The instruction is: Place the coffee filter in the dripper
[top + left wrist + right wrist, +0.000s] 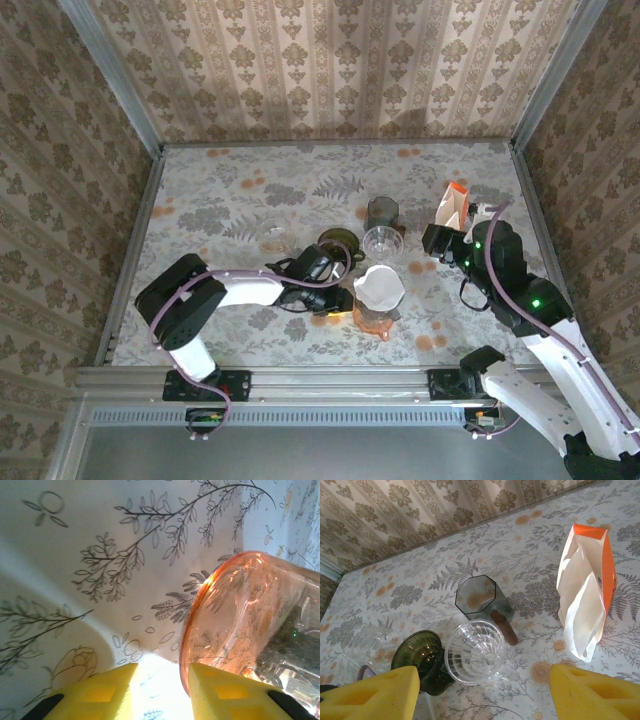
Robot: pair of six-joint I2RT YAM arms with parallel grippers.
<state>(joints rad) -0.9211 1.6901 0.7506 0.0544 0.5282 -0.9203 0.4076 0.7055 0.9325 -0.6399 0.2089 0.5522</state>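
- Near the middle of the counter [220, 190], the white coffee filter [380, 284] sits in the mouth of the orange glass dripper [372, 320]. You are at the seating step and, as I judge it, close to done.
- Your left gripper [161, 680] lies low beside the dripper's foot. Its jaws stand part-way apart with bare counter showing between them, and the glass flange runs just beside one of them. I see no clamp on the glass, so treat this arm as a guard, not a hold.
- Your right gripper [438, 242] hangs to the right of the dripper, with its jaws spread wide and empty.
- Next, in my judgement, check that the paper cone is down inside the funnel and not perched on the rim. If it is perched, you need a light press from above with the right jaws while the left guards the foot against sliding.
- The filter is thin, soft paper folded to a cone, and it would crease or tip out easily.
- The dripper is smooth, glossy, see-through orange glass, flared above a round foot. It looks slippery and likely to skate on the floral-printed counter.
- Just beyond it stand a clear ribbed dripper [475, 652], a green glass vessel [420, 655] and a dark eight-sided cup [480, 597].
- To the far right an orange-and-white paper bag [585, 595] stands open. Keep your path clear of all of these.
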